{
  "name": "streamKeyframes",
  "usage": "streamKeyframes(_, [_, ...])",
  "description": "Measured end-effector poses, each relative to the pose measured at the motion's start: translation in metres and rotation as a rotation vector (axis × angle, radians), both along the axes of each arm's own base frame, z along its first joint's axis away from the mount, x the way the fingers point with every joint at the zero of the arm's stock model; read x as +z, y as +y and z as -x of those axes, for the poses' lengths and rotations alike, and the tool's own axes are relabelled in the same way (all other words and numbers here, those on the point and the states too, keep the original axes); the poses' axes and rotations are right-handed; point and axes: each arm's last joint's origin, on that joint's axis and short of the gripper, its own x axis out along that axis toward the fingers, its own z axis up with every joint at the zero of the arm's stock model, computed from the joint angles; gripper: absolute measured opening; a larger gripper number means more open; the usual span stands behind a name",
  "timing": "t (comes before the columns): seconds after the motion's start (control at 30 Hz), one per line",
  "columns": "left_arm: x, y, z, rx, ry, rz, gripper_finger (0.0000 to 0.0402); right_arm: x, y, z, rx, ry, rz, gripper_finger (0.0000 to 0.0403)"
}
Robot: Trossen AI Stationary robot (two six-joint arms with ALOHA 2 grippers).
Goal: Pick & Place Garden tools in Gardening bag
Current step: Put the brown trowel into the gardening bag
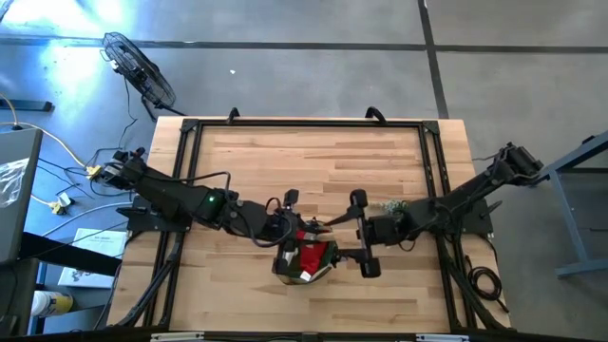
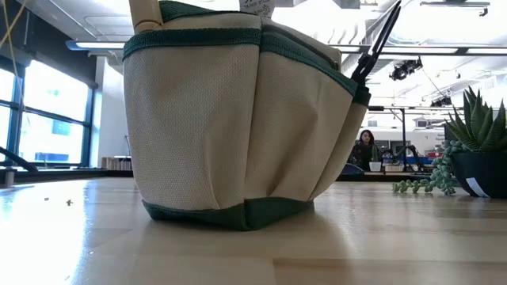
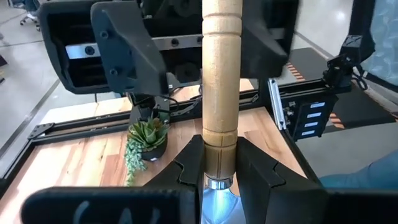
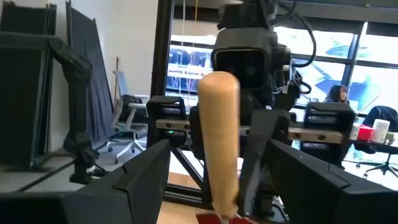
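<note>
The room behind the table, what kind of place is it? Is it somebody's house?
Probably not a house. It looks like a big office or robot lab: tall windows, rolling office chairs, and a person sitting at desks far behind the gardening bag.

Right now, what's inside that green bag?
In the bag a red fabric bundle shows, and the left end effector holds a wooden-handled tool upright above the bag. Anything deeper is hidden.

on the table: one gardening bag, two wooden-handled tools (one held in the air), one pair of black shears, one potted plant.
</note>
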Motion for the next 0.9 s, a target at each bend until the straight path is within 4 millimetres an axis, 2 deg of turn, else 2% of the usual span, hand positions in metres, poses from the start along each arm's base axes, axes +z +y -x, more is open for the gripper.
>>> streamKeyframes(0.17, [-0.004, 0.007, -0.007, -0.003, 0.015, 0.009, 0.0054, 0.001, 0.005, -0.008, 0.002, 0.002, 0.019, 0.0256])
streamKeyframes(0.37, [-0.012, 0.007, -0.013, -0.014, 0.046, -0.002, 0.0054, 0.002, 0.005, -0.009, -0.006, 0.004, 0.018, 0.0256])
streamKeyframes(0.7, [-0.014, 0.005, -0.015, -0.017, 0.044, -0.004, 0.0054, -0.003, 0.005, -0.010, -0.001, 0.049, 0.013, 0.0255])
streamKeyframes(0.8, [-0.014, 0.005, -0.015, -0.017, 0.046, -0.005, 0.0054, -0.003, 0.005, -0.010, -0.001, 0.052, 0.013, 0.0242])
streamKeyframes(0.9, [-0.014, 0.005, -0.015, -0.017, 0.046, -0.004, 0.0054, -0.004, 0.005, -0.010, -0.002, 0.062, 0.018, 0.0213])
